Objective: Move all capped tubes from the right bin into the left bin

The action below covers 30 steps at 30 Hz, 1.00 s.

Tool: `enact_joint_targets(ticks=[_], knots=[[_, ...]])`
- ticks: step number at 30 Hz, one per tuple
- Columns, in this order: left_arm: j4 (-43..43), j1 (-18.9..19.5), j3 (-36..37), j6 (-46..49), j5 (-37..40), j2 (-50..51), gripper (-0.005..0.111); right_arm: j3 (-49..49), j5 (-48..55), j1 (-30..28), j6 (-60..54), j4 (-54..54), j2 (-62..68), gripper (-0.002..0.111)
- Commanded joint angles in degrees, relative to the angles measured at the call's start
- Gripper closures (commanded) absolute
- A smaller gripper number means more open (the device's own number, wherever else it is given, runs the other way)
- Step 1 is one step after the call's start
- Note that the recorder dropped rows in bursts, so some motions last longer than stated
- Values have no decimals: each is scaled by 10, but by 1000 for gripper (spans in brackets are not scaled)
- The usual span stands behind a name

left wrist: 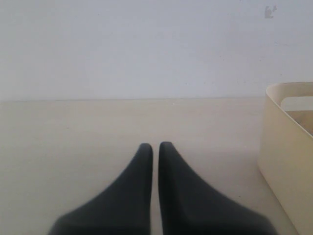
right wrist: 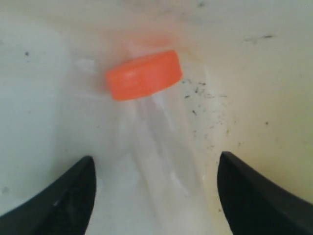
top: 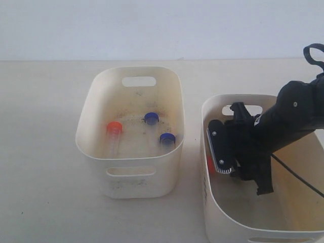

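your right gripper point(right wrist: 156, 156) sits inside the cream-white rounded plastic right bin point(top: 211, 212) with its black jaws spread apart and holding nothing, and the clear plastic tube with the orange-red cap point(right wrist: 143, 75) lies on the bin floor between them, touching neither.

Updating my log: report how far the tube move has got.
Done: the left bin holds one orange-capped tube and two blue-capped tubes. In hand: the right gripper, open, straddles the last orange-capped tube in the right bin. Left: grip it, carry it over.
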Motion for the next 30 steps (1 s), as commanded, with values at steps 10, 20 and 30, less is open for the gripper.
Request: enact_joint_targets(ticks=[10,20,30], knots=[[-2,-4,-1,-2,-4,2,103,4,74,0,-26,-2,16,71],[-2,-4,-1,-2,-4,2,103,4,99,0,7,-3,15,108],[-2,-4,-1,-2,-4,2,103,4,82,0,97,-7,-80,108]])
